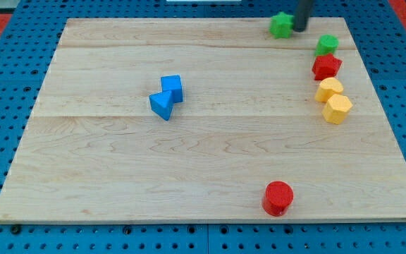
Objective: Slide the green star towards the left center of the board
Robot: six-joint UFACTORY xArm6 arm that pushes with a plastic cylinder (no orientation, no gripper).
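Observation:
A green block (281, 25) with a jagged outline, perhaps the star, sits at the board's top edge, right of centre. My tip (299, 29) is right beside it on its right side, touching or nearly touching. A second green block (325, 44) lies further right and lower; it is a cylinder. The rod comes in from the view's top.
Below the second green block, a red block (326, 67) and two yellow blocks (329, 89) (337, 109) form a column near the right edge. A blue cube (172, 87) and a blue wedge-like block (161, 105) touch at centre left. A red cylinder (278, 197) stands near the bottom edge.

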